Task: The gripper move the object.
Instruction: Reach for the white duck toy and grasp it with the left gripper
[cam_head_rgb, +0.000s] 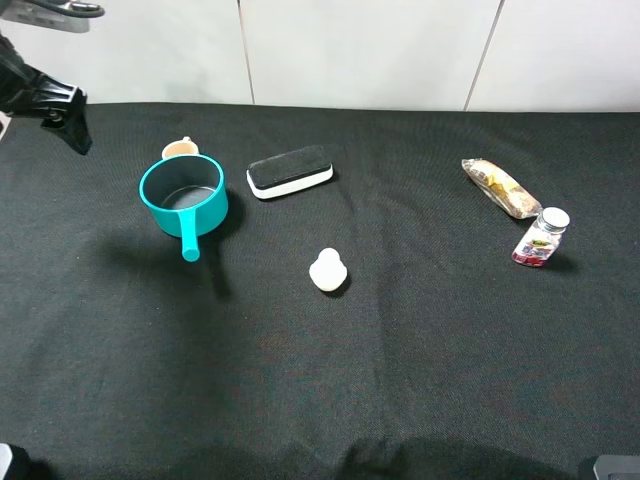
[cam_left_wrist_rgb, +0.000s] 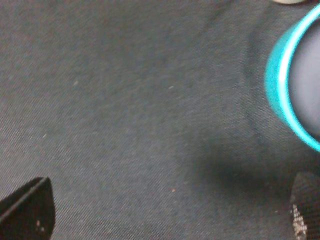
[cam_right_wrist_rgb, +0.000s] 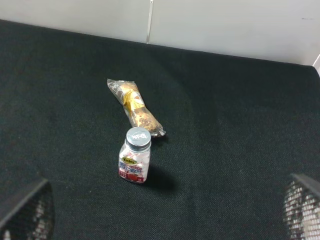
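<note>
high view, lump: we see the cream lump (cam_head_rgb: 328, 270) lying alone mid-cloth (cam_head_rgb: 420, 380), between the pot (cam_head_rgb: 205, 212) and the bottle (cam_head_rgb: 541, 237), well apart from both.
high view, rest: eraser (cam_head_rgb: 290, 171) just beside the pot; packet (cam_head_rgb: 501, 187) near the bottle; left arm (cam_head_rgb: 45, 100) at the far left corner.
left wrist, left gripper (cam_left_wrist_rgb: 167, 215): jaws wide apart over bare cloth, pot rim near.
right wrist, right gripper (cam_right_wrist_rgb: 165, 212): jaws wide apart, gripping nothing; bottle upright ahead, packet just behind it.

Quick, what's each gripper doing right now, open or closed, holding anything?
Left gripper: open, holding nothing.
Right gripper: open, holding nothing.
</note>
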